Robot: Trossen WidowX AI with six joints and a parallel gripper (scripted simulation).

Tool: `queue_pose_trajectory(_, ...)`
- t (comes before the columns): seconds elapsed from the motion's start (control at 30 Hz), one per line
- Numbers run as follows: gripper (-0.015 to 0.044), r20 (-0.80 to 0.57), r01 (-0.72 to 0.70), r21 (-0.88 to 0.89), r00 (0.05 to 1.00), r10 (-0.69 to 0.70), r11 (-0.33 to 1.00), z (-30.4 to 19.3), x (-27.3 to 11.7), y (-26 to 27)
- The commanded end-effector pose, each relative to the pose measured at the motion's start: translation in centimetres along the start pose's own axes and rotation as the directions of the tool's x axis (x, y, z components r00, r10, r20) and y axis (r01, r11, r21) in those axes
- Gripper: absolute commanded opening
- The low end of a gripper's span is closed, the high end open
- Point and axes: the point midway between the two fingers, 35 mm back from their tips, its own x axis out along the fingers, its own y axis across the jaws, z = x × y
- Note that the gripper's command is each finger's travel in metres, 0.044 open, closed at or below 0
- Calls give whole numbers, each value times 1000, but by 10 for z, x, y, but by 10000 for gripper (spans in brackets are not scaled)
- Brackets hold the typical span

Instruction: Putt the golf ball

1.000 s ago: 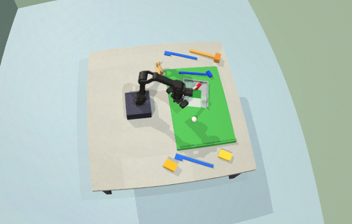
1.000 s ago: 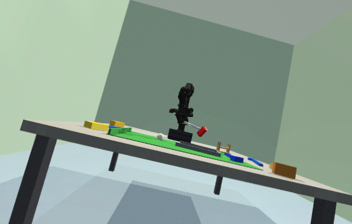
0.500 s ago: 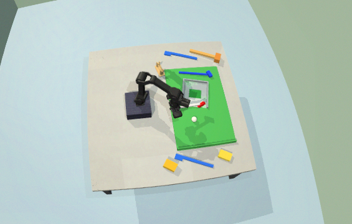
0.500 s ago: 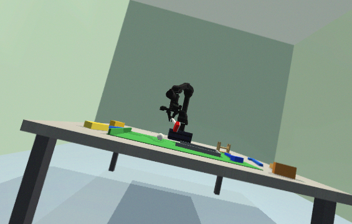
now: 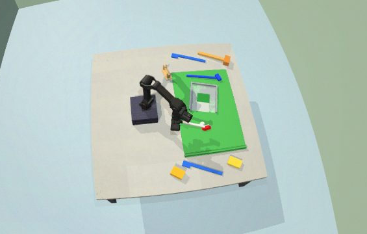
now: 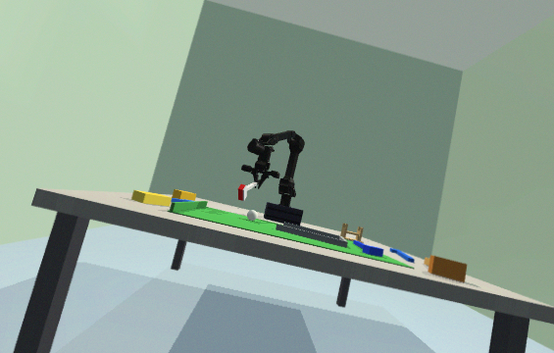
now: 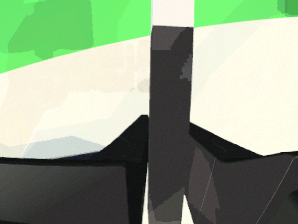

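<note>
The red putter has a red head (image 5: 206, 127) (image 6: 241, 192), a white shaft and a dark grip (image 7: 171, 90). My gripper (image 5: 182, 121) (image 6: 259, 184) (image 7: 158, 122) is shut on the grip. The putter is in the air, its head well above the green mat (image 5: 228, 130). The white golf ball (image 5: 202, 123) (image 6: 252, 215) rests on the mat, below the head and beside it in the top view; the wrist view does not show it. The raised green (image 5: 203, 97) is a green square inside a grey-walled frame (image 5: 217, 97) (image 6: 311, 235), with the white ramp (image 5: 204, 107) on its ball-facing side.
A blue putter (image 5: 202, 77) (image 6: 373, 250) lies beyond the frame. A wooden stand (image 5: 167, 72) (image 6: 352, 232), a blue club (image 5: 189, 58) and an orange mallet (image 5: 227, 60) (image 6: 447, 269) are farther off. Another blue club (image 5: 206, 168) and yellow blocks (image 5: 235, 162) (image 5: 177, 172) lie beyond the mat's raised edge (image 5: 215, 151).
</note>
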Motion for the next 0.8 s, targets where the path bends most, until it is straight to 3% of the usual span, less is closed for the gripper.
queue_pose_trajectory(0.0,0,4,3,22,1000,-3,1000,-2,-1,-2)
queue_pose_trajectory(0.33,0,4,3,22,1000,-3,1000,-2,35,-2)
queue_pose_trajectory(0.77,0,4,3,22,1000,-3,1000,-2,52,-3)
